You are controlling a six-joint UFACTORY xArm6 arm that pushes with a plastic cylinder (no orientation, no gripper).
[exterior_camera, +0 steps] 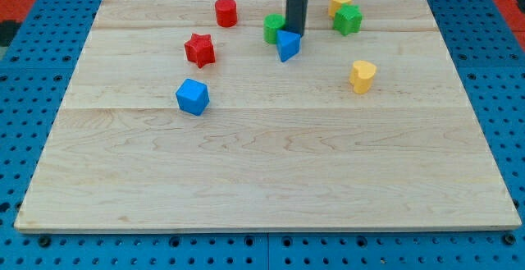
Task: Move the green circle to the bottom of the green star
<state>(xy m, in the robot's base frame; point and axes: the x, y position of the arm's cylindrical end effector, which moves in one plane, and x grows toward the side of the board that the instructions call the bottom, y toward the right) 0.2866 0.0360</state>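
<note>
The green circle (272,29) stands near the view's top, left of the rod. The green star (347,19) lies to its right, near the view's top right, touching a yellow block (340,0) behind it. My tip (294,34) comes down just right of the green circle, at the top edge of the blue triangle (287,45). The rod hides part of the green circle's right side.
A red cylinder (225,12) stands at the view's top, left of the green circle. A red star (199,49) and a blue cube (193,97) lie to the left. A yellow heart (362,75) lies at the right. The wooden board (262,188) rests on blue pegboard.
</note>
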